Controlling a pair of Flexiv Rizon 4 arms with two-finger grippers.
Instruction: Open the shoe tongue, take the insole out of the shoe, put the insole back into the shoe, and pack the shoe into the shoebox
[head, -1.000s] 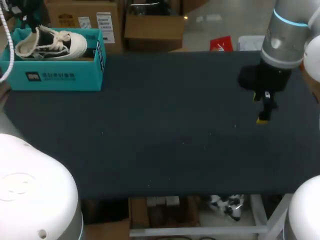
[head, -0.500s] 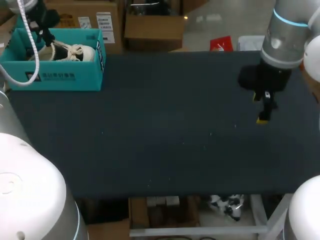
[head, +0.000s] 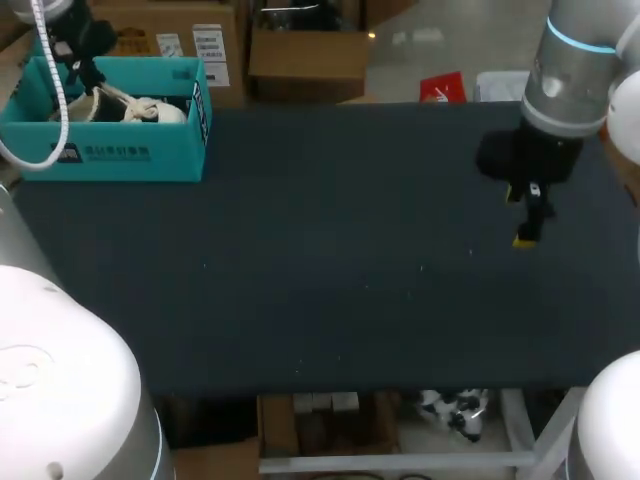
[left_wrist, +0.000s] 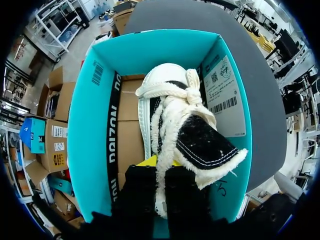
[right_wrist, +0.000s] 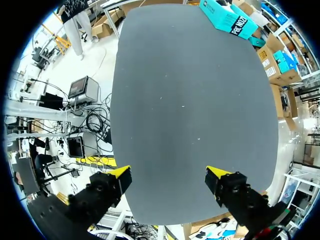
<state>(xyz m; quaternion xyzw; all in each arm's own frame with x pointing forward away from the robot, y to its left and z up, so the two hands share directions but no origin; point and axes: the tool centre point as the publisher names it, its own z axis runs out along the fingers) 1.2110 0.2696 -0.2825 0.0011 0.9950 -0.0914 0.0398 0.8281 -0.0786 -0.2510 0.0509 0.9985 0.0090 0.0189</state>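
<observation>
Right gripper (right_wrist: 167, 177): I see it released, its two yellow tips spread wide with nothing between them; in the head view (head: 527, 225) it hangs over the right part of the table.
Table (right_wrist: 190, 100): dark, bare surface lies directly under and ahead of the right gripper's fingers.
Left gripper (left_wrist: 160, 167): clenched on the shoe, at the far left corner over the box. Its black fingers press from both sides on the frayed white edge and laces; both yellow tips peek out beside the fabric.
Shoe (left_wrist: 175, 115): black canvas with a white toe cap and knotted white laces. It sits inside the box, toe pointing away ahead of the left gripper's fingers, and the black tongue flares out to one side of them. From the head view (head: 140, 108) it lies low, below the box rim.
Shoebox (left_wrist: 90, 125): teal, open, its walls all around the left gripper and the shoe, cardboard floor under them.
</observation>
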